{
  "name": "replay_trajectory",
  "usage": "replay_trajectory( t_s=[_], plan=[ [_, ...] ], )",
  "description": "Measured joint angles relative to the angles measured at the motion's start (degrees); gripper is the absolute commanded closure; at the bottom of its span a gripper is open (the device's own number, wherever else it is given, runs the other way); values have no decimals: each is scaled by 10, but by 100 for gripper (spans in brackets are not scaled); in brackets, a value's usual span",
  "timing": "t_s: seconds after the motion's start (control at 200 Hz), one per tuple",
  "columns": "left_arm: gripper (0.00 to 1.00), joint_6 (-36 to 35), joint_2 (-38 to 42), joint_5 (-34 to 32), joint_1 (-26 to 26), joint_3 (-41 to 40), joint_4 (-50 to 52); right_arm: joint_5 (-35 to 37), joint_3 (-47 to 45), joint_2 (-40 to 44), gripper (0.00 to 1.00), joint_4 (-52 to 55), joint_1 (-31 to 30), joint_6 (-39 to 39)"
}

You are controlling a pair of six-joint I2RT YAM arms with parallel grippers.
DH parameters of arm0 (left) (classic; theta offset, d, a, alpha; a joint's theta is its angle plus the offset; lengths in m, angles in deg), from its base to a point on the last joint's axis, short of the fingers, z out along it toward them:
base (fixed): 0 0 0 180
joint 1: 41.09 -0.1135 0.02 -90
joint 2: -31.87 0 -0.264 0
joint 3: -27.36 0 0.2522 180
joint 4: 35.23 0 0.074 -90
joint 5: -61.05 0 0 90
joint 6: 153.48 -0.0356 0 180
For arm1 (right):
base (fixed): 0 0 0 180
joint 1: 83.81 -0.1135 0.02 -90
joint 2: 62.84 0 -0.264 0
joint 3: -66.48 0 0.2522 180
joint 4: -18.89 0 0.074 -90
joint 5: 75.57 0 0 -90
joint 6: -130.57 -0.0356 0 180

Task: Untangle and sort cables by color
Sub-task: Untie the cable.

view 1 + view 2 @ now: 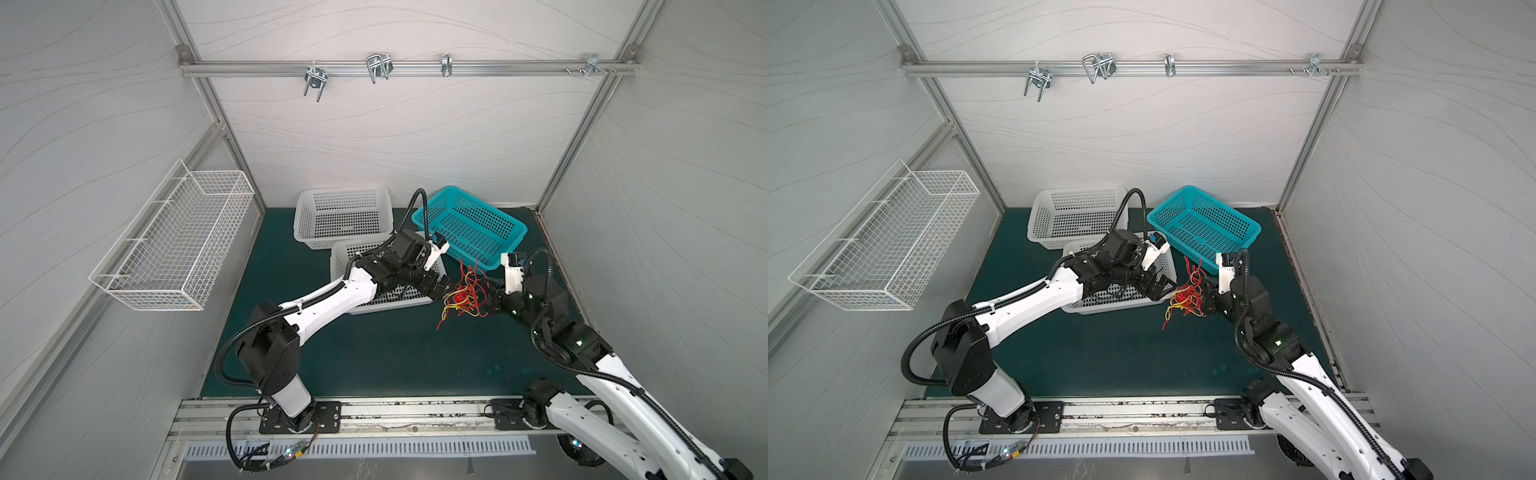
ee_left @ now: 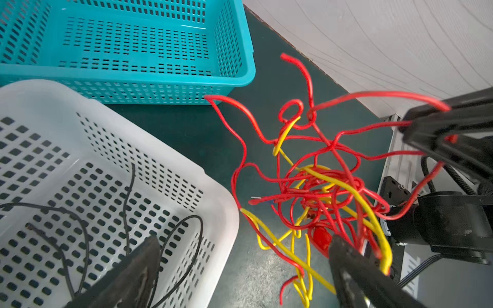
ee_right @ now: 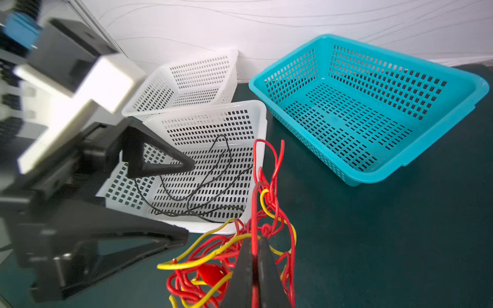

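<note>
Right end effector (image 3: 254,240), pressed together, pinches a tangle of thin red and yellow cables (image 2: 317,184); left end effector (image 2: 244,238) gapes wide at its 9 o'clock. Three perforated plastic baskets: teal basket (image 2: 133,73) at 12 o'clock, two white. Wrist views show thin black cables (image 3: 192,197) inside the nearer white basket (image 3: 240,105), mostly arm-hidden in both top views.
</note>
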Motion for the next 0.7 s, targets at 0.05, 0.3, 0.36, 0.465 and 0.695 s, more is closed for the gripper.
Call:
replay_trajectory(
  t_s=[0.05, 0.3, 0.36, 0.465, 0.695],
  plan=[
    [8, -3, -3, 4, 2, 0, 1, 0, 2, 0, 100, 2, 0, 2],
    [20, -2, -3, 30, 5, 1, -14, 12, 2, -12, 100, 17, 0, 10],
    [24, -3, -3, 33, 5, 1, -18, 15, 2, -15, 100, 17, 0, 10],
    [27, -2, -2, 40, 5, 0, -21, 23, 2, -15, 100, 18, 0, 9],
    [40, -4, 19, 71, 7, -14, -42, 32, 2, -22, 100, 23, 0, 9]
  ],
)
